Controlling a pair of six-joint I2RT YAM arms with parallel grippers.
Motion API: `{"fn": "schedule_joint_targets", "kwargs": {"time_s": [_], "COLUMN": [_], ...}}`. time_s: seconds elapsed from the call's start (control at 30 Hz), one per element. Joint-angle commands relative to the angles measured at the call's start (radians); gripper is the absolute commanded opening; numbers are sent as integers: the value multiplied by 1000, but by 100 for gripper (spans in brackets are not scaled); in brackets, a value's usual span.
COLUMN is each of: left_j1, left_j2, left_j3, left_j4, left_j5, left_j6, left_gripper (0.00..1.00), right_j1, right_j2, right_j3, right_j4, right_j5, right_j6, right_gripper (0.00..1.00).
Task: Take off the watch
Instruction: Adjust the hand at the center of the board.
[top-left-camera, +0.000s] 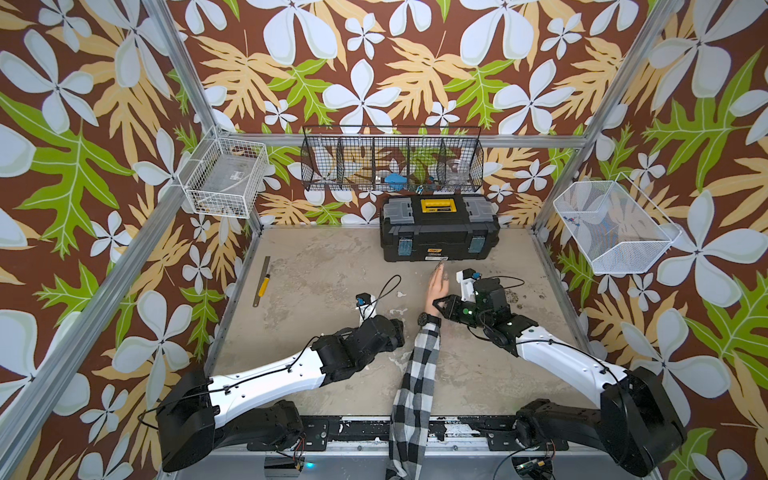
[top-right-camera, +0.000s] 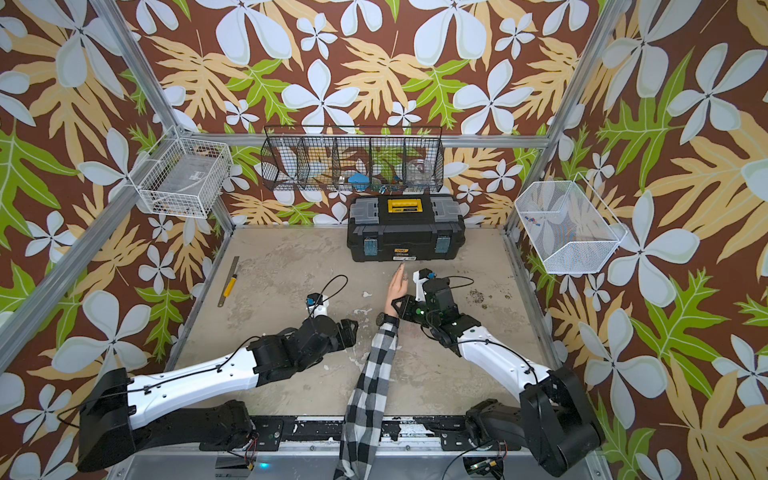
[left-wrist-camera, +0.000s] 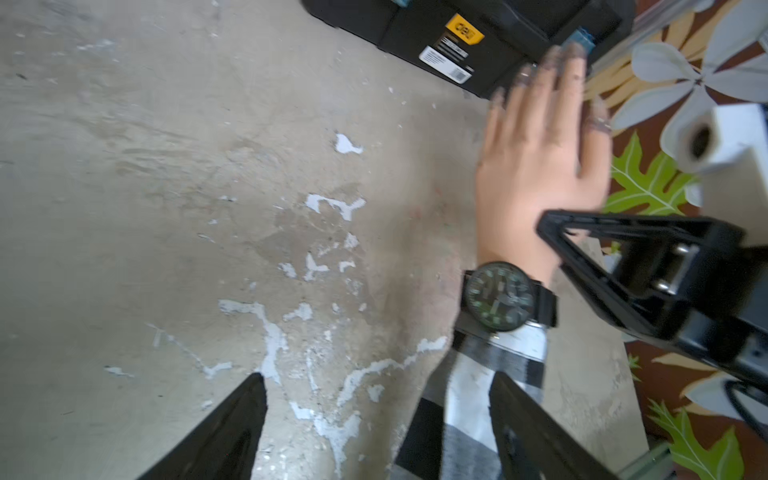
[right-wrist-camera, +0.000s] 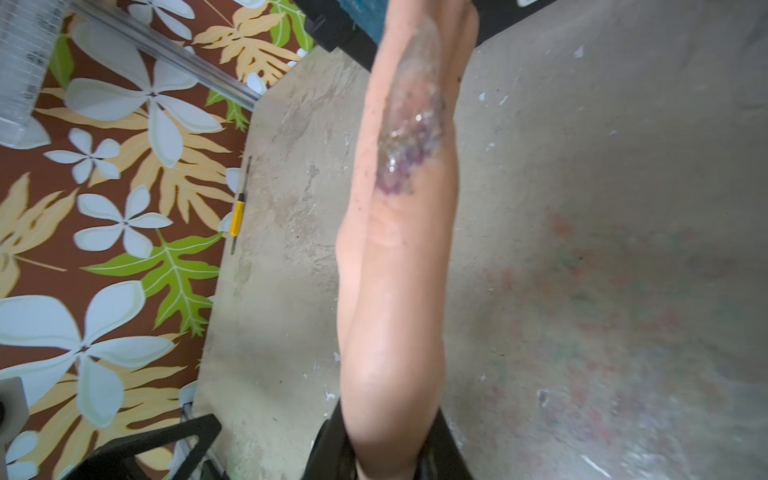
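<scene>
1. Your left hand (left-wrist-camera: 378, 378): arm stretched low over the scuffed grey surface (left-wrist-camera: 166, 208), jaws spread wide, released, one tip over the black-and-white checked sleeve (left-wrist-camera: 478, 374).
2. Small black round-faced wristwatch (left-wrist-camera: 498, 297): strapped round the wrist, between sleeve and peach-coloured mannequin hand (left-wrist-camera: 536, 166).
3. Your right hand (top-left-camera: 439, 306): wrist bent inward, clenched on the mannequin hand's base, just beside the wristwatch.
</scene>
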Motion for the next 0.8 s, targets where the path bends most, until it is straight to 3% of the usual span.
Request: {"fn": "schedule_joint_targets", "kwargs": {"time_s": [0.0,0.2,0.47,0.77], "left_j1": [45,118,184,302], "left_j2": [-37,-88,-123,-207], "left_j3": [-26,-69,-106,-164], "left_j4": [-36,-48,-41,-36], "left_j5": [-10,1,0,63], "left_j6": [35,76,108,128], "left_gripper": [86,87,87,88], "right_j1": [15,107,310,415], "right_j2": [-13,15,257,515], "right_j3": [57,170,361,516], "right_j4": [-200,-402,-619,-658], "right_j5": [184,411,706,756], "right_j6": [-102,-180,-201,-125], "right_gripper": [13,11,10,13]}}
